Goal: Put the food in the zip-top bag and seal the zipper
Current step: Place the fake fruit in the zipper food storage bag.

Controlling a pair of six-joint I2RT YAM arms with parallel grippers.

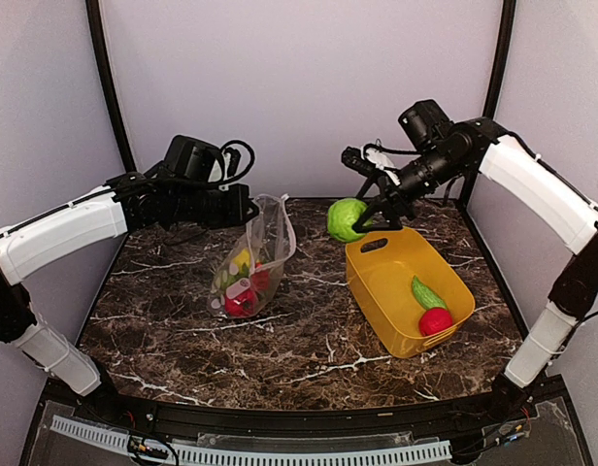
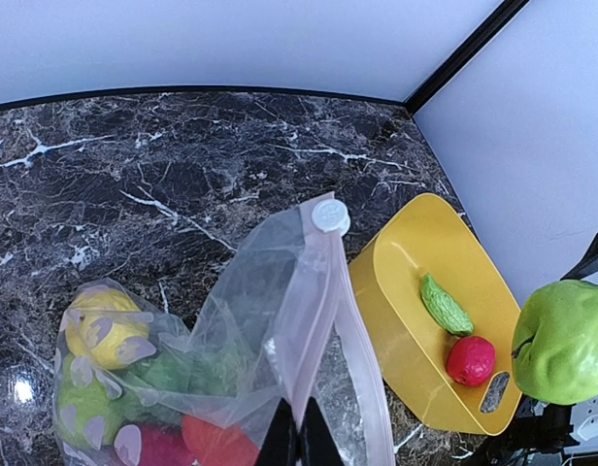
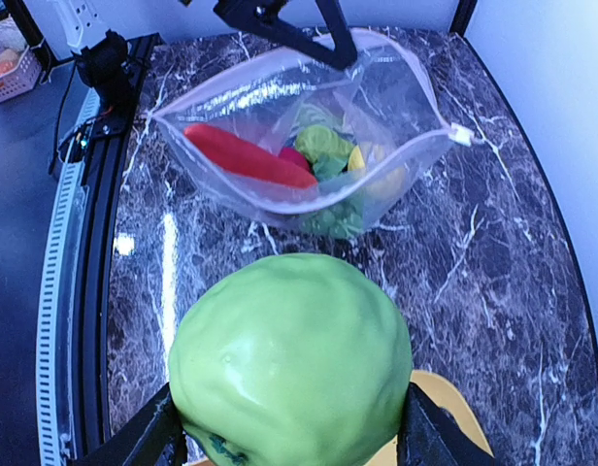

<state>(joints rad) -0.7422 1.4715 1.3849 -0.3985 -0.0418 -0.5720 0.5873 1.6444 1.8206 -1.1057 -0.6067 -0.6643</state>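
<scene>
The clear zip-top bag (image 1: 252, 254) stands on the marble with its mouth open and yellow, green and red food inside (image 2: 134, 388). My left gripper (image 2: 299, 442) is shut on the bag's upper edge by the zipper (image 2: 323, 291) and holds it up. The zipper slider (image 2: 330, 216) sits at the far end of the mouth. My right gripper (image 3: 291, 427) is shut on a large round green fruit (image 1: 346, 219), held in the air between the bag and the yellow tub. In the right wrist view the open bag (image 3: 309, 146) lies ahead of the fruit (image 3: 291, 361).
A yellow tub (image 1: 408, 287) stands right of the bag, with a small green vegetable (image 1: 426, 293) and a red fruit (image 1: 435, 321) in it. Grey walls and black corner posts close in the table at the back and sides.
</scene>
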